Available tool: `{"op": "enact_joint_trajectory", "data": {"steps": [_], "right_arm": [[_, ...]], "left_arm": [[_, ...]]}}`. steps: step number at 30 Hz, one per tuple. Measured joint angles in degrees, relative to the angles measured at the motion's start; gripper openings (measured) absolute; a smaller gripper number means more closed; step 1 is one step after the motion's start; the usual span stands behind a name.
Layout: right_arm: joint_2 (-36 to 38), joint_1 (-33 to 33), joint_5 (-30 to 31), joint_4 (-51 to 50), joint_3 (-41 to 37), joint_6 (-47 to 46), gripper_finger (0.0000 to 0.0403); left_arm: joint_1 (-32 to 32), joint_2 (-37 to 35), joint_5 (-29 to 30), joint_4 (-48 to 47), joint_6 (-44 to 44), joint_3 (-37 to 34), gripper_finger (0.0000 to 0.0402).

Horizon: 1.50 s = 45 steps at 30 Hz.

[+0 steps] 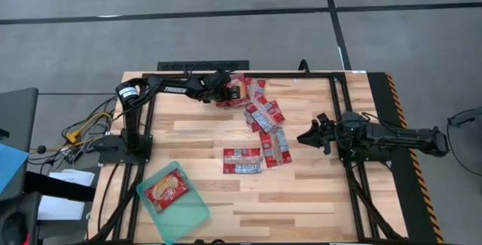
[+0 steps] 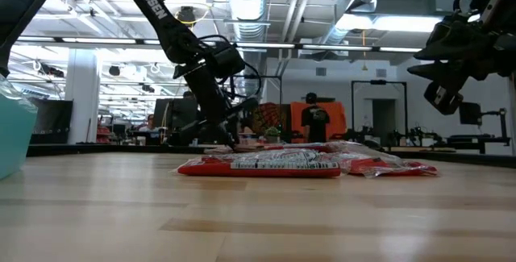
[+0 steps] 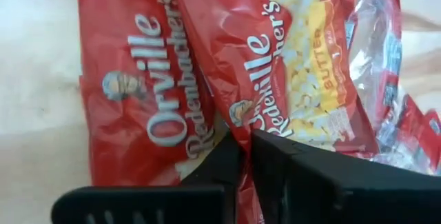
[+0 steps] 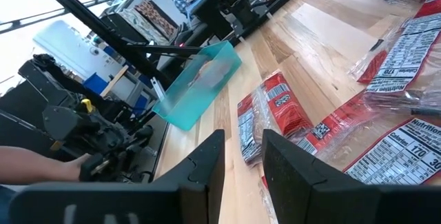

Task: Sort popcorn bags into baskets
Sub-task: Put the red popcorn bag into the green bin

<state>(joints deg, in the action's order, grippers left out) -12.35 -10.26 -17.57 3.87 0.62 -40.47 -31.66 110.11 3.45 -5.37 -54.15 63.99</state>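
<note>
- Popcorn bags (image 1: 260, 128) lie strewn from upper centre to centre of the surface (image 1: 316, 192); one sits in the teal basket (image 1: 197, 216) at lower left.
- Left gripper (image 1: 223, 88), upper centre, has its fingers (image 3: 275, 165) closed on a squarish bag (image 3: 289, 65).
- Right gripper (image 1: 308, 136), centre right, hovers with fingers slightly parted, holding nothing.

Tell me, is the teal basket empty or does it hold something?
Not empty. The basket holds one popcorn bag, lying flat toward one end; the rest of it is bare.
</note>
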Motion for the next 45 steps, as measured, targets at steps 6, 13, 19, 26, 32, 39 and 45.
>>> {"op": "enact_joint_trajectory", "data": {"steps": [6, 13, 19, 26, 32, 39, 45], "right_arm": [[0.0, 0.0, 0.1, -0.2, 0.0, 0.4, 0.0123], [0.0, 0.0, 0.1, -0.3, 0.0, 0.5, 0.0123], [0.0, 0.0, 0.1, -0.4, 0.0, 0.5, 0.0123], [0.0, 0.0, 0.1, -0.6, 0.0, 1.0, 0.0123], [0.0, 0.0, 0.1, -0.7, 0.0, 1.6, 0.0123], [0.0, 0.0, 0.1, -0.7, 0.0, 1.5, 0.0123], [0.0, 0.0, 0.1, -0.7, 0.0, 1.5, 0.0123]], "left_arm": [[0.8, -2.7, -4.7, -0.9, 0.3, -0.1, 0.0003], [3.8, -10.1, -6.9, -6.7, 3.6, -0.1, 0.0001], [8.8, -21.4, -13.0, -20.7, 10.1, -0.1, 0.0001], [22.4, -37.6, -12.7, -39.0, 5.3, 0.0, 0.0000], [40.8, -46.6, -6.1, -47.1, -7.9, 0.0, 0.0000], [61.7, -46.7, 1.4, -51.4, -23.5, 0.0, 0.0000], [73.4, -42.5, 2.6, -53.9, -32.2, 0.0, 0.0000]]}}
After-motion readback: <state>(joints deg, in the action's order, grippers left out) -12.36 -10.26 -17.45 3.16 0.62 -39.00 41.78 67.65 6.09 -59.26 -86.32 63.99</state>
